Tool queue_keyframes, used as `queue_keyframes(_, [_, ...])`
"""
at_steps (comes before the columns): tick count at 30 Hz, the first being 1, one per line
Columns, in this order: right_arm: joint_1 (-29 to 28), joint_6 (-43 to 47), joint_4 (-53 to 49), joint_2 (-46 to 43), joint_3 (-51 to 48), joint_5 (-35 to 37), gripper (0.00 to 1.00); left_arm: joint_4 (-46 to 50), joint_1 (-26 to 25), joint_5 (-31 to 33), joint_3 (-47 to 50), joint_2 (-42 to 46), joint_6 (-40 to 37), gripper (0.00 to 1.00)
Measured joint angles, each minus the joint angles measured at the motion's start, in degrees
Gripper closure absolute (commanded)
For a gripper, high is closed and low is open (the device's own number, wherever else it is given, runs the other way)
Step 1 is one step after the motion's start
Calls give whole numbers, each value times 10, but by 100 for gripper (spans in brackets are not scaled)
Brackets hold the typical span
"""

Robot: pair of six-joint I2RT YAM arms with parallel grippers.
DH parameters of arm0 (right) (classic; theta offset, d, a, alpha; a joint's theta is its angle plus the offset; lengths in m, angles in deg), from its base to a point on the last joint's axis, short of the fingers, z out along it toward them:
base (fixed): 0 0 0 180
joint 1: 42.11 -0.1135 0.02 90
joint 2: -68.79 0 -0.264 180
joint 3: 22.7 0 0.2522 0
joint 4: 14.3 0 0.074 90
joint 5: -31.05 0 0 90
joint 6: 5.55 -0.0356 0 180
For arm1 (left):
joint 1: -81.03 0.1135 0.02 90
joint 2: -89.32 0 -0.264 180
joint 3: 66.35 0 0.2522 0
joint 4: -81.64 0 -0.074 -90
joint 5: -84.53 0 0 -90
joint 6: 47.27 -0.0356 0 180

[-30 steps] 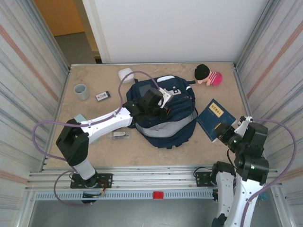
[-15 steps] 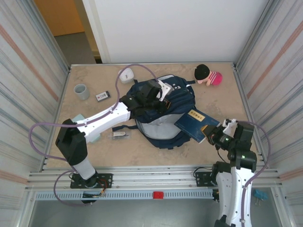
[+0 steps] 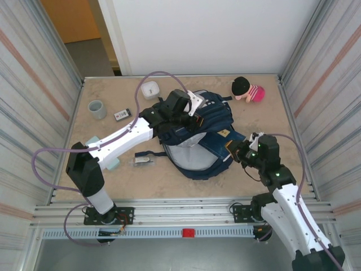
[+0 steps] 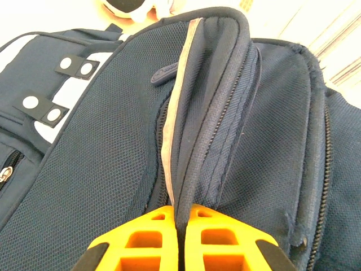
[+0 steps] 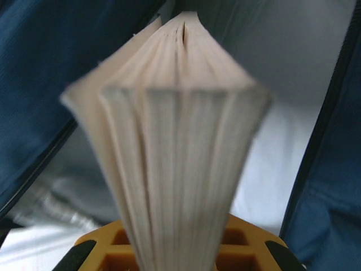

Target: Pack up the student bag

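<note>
Student bag [image 3: 217, 119]: navy fabric backpack at the middle of the table, lying flat, long axis running from the far wall to the near edge; white buckle patch at the far end, open mouth with pale grey lining turned to the near edge. Left gripper [image 3: 190, 119]: over the bag's far-left part, orange fingers [image 4: 146, 232] pressed together on a raised fold of the bag's zip rim [image 4: 186, 141], navy mesh with a pale piping strip and black zip teeth. Right gripper [image 3: 236, 151]: at the bag's right edge, jaws clamped on a navy book [image 3: 224, 138] that pokes into the mouth; in the right wrist view the cream page edges [image 5: 175, 141] fan out above the orange jaws, blue bag cloth on both sides. Left of the bag: grey-green round cup [image 3: 97, 108], small dark flat card [image 3: 122, 115], small silver item [image 3: 142, 161]. Far-left of the bag: white rounded dish [image 3: 150, 89]. Far-right of the bag: soft doll [image 3: 247, 89], black hair, pink body.
</note>
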Motion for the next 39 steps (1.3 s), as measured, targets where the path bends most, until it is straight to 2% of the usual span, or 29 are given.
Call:
queue_keyframes(7, [-111,-88,102,37,-45,165,100,4,14,-34,-12,-1,6,100])
queue_keyframes(11, [-157,-118,165,76,-58,234,100,5,23,-48,-25,-6,13,100])
queue_keyframes(20, [-204,-139,277,195,-54,320,100,14,24,-73,-51,-25,19,100])
queue_keyframes(28, [-231,-157,379,358,-2,360,99,20,24,-90,-73,-39,25,100])
queue_keyframes(35, [-234,-168,464,475,41,374,91,26,26,-103,-84,-45,28,100])
queue_keyframes(37, [-233,-176,487,498,46,377,81,26,28,-104,-86,-47,28,100])
queue_keyframes(39, [-233,-182,499,516,50,377,65,27,31,-106,-87,-47,28,100])
